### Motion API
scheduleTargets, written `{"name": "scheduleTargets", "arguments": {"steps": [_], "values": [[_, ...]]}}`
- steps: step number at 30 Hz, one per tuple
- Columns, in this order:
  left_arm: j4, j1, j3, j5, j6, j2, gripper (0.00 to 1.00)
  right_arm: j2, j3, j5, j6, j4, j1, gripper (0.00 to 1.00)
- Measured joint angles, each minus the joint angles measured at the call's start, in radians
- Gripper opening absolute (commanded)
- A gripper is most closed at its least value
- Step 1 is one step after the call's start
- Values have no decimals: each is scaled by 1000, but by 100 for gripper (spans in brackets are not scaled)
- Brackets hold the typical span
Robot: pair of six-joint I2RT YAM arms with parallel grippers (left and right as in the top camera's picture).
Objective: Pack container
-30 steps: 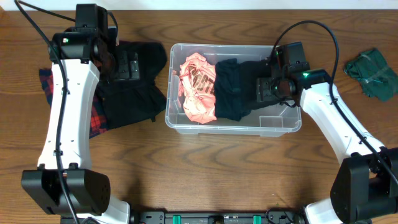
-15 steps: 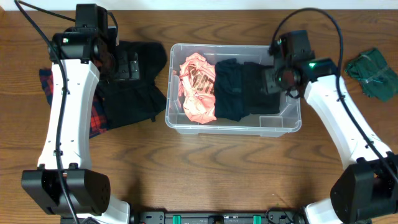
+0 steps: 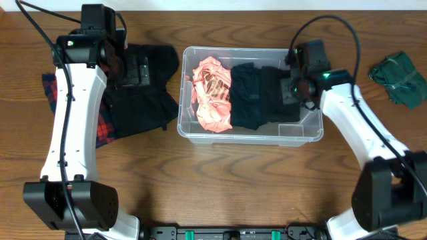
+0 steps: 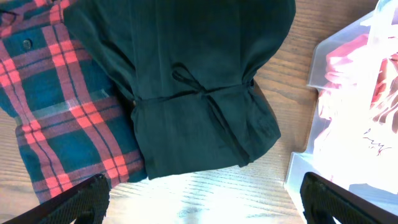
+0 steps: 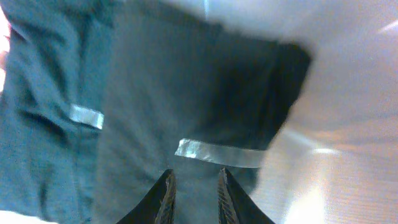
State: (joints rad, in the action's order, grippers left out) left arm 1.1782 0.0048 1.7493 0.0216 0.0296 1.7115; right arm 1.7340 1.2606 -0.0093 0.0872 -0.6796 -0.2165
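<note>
Now the container (image 3: pixel 250 137) sits mid-counter (image 3: pixel 220 193), right fingers (image 5: pixel 166 198) a narrow gap apart, empty, above its dark garment (image 5: pixel 186 93), left fingers (image 4: pixel 84 200) spread wide, and dipping lower could snag packed cloth, dragging it out

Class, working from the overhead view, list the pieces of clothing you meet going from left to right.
Red-and-teal plaid shirt, black folded garment, pink crumpled garment inside the clear plastic container, dark folded clothing beside it there, green crumpled cloth.
</note>
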Motion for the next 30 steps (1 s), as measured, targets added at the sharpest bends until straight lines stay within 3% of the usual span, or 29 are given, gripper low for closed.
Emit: {"name": "scheduleTargets", "arguments": {"steps": [12,19,25,30], "values": [[0,0,0,0,0,0,98,96,-43,-53,2,48,0,26],[0,0,0,0,0,0,98,63,111,-150,7,10,0,31],[0,0,0,0,0,0,98,-54,254,-158,8,-39,26,27],[0,0,0,0,0,0,98,-101,294,-95,8,-61,140,24]]}}
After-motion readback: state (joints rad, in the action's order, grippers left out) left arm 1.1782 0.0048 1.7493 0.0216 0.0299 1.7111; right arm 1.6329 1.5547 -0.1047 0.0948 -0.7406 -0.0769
